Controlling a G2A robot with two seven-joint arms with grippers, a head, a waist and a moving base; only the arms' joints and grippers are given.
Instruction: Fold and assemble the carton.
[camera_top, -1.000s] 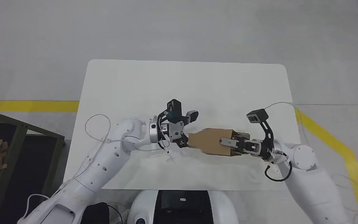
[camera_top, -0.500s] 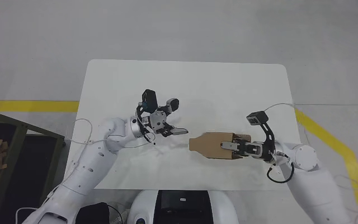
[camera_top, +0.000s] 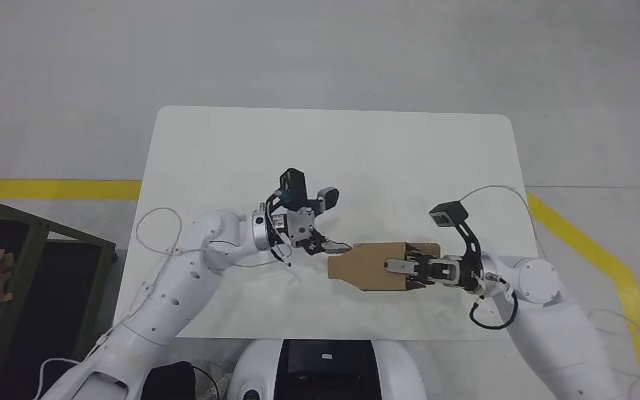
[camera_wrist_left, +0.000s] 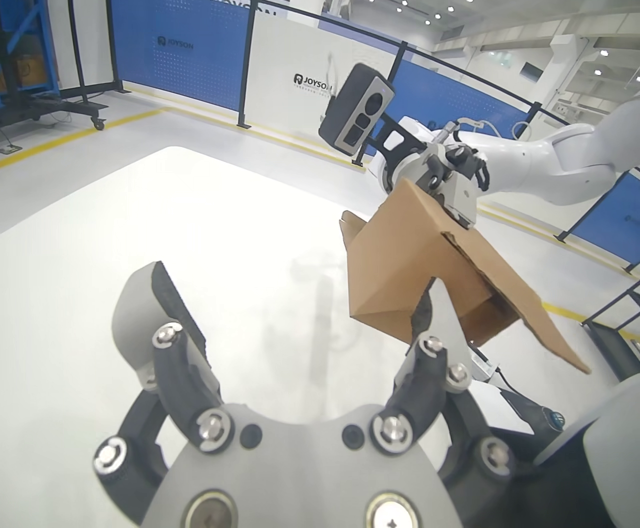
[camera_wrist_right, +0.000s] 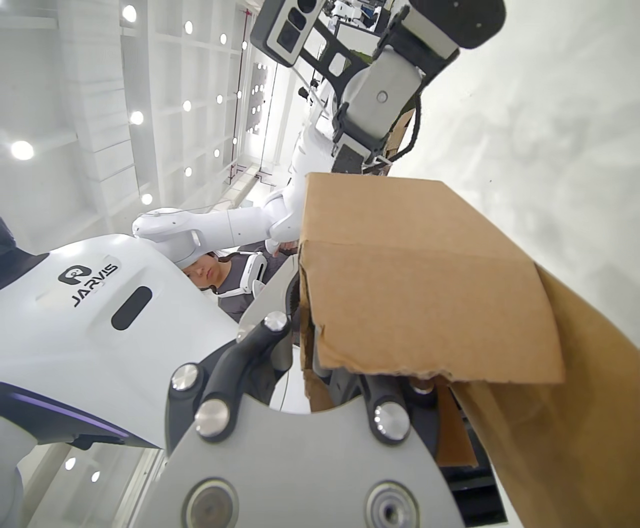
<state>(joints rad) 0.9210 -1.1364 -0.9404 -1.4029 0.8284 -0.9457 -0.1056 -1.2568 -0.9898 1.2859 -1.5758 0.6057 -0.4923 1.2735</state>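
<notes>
Over the white table (camera_top: 400, 150), near its front edge, the right tool (camera_top: 404, 267) pinches one end of a brown cardboard carton (camera_top: 372, 266), probably steadying it so the left tool (camera_top: 331, 221), spread wide just beside the other end, can fold flaps.

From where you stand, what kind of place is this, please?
Probably a factory or robot test hall: yellow floor lines, blue partition panels, and a high ceiling with rows of lamps.

Right gripper (camera_top: 398, 266) partly behind carton (camera_top: 360, 265)
</notes>
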